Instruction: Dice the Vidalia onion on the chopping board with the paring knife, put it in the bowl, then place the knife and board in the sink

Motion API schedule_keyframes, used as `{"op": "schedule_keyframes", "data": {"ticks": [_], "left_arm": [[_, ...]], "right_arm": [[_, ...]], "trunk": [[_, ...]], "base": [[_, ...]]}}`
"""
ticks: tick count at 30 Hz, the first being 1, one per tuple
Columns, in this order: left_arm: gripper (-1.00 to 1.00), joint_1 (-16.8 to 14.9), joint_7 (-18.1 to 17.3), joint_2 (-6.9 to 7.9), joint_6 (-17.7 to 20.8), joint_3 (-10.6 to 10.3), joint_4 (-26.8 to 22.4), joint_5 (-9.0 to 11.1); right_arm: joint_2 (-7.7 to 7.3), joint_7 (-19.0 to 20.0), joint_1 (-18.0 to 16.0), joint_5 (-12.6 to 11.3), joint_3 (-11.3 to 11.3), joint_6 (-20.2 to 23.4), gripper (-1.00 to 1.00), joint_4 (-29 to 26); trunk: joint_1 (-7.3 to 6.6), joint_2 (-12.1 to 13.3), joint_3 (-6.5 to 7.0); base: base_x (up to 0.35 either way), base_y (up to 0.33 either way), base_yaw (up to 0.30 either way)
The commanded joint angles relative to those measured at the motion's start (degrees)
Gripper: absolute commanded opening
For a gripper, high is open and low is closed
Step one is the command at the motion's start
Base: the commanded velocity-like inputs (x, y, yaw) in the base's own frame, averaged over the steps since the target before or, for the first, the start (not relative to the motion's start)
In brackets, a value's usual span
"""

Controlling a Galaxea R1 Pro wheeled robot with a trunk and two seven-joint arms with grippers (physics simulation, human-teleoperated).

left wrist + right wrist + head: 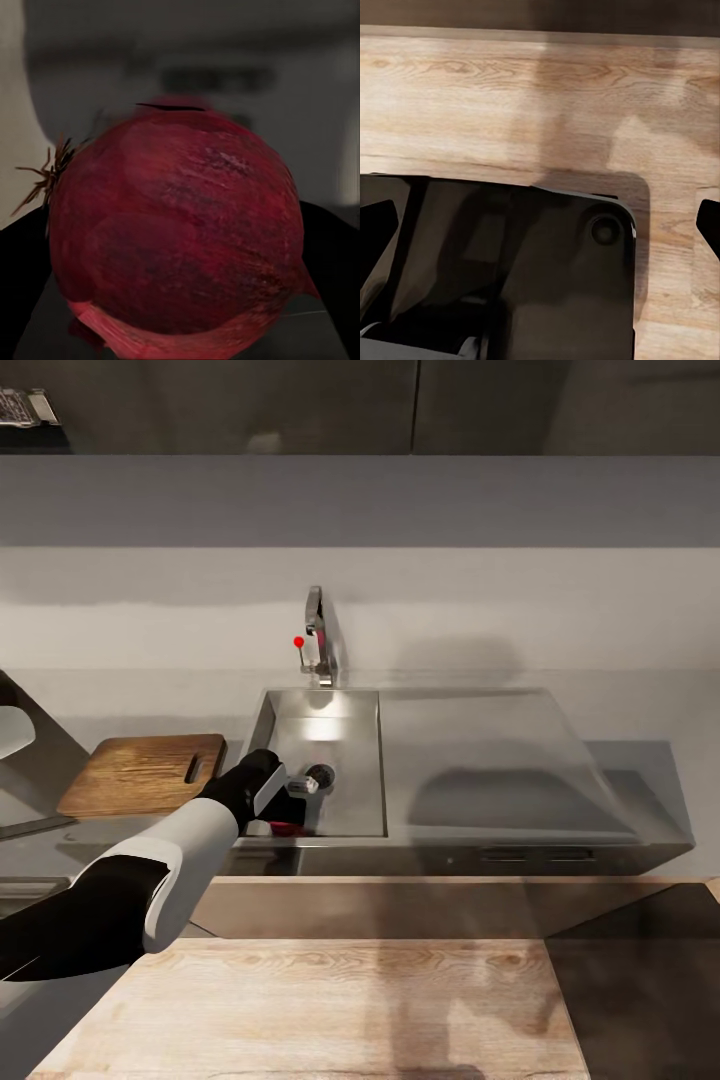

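Filling the left wrist view, dark red round onion (176, 240) sits between black left gripper (285, 810) fingers, apparently clamped, low in grey steel sink (330, 760); firm, papery-slick skin, so grip across the widest girth; brown wooden chopping board (140, 772) lies beside the sink.

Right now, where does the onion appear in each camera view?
Head view: onion, a red patch beneath the left tool, in the sink, front-left corner.
Left wrist view: onion, large, central.
Right wrist view: wooden surface and black robot part.
Shared landmark: the left tool's black fingers beside the onion.
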Motion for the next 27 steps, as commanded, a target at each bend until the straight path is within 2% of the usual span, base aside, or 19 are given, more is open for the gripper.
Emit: {"op": "schedule_keyframes", "data": {"ticks": [1,13,20,22,27], "left_arm": [[-1.0,0.0,0.3,0.02,0.2,-0.4,0.0,0.2],[-1.0,0.0,0.3,0.02,0.2,-0.5,-0.1,0.2],[-1.0,0.0,0.3,0.02,0.2,-0.4,-0.5,0.3],[-1.0,0.0,0.4,-0.05,0.3,-0.3,-1.6,0.3],[-1.0,0.0,0.4,-0.29,0.7,-0.3,-8.7,0.4]], "right_arm": [[0.01,0.1,0.0,0.1,-0.1,-0.1,1.0,-0.1],[0.18,0.0,0.0,0.1,-0.1,-0.1,1.0,-0.1],[0.19,0.0,0.0,0.0,-0.1,-0.2,1.0,-0.1],[0.19,0.0,0.0,0.0,-0.1,-0.2,1.0,-0.1],[0.19,0.0,0.0,0.0,-0.1,-0.2,1.0,-0.1]], "trunk": [[0.04,-0.1,-0.09],[0.04,-0.1,-0.08],[0.04,-0.1,0.43],[0.04,-0.1,0.61],[0.04,-0.1,1.06]], "base": [[0.0,0.0,0.0],[0.0,0.0,0.0],[0.0,0.0,0.0],[0.0,0.0,0.0],[0.0,0.0,0.0]]}}
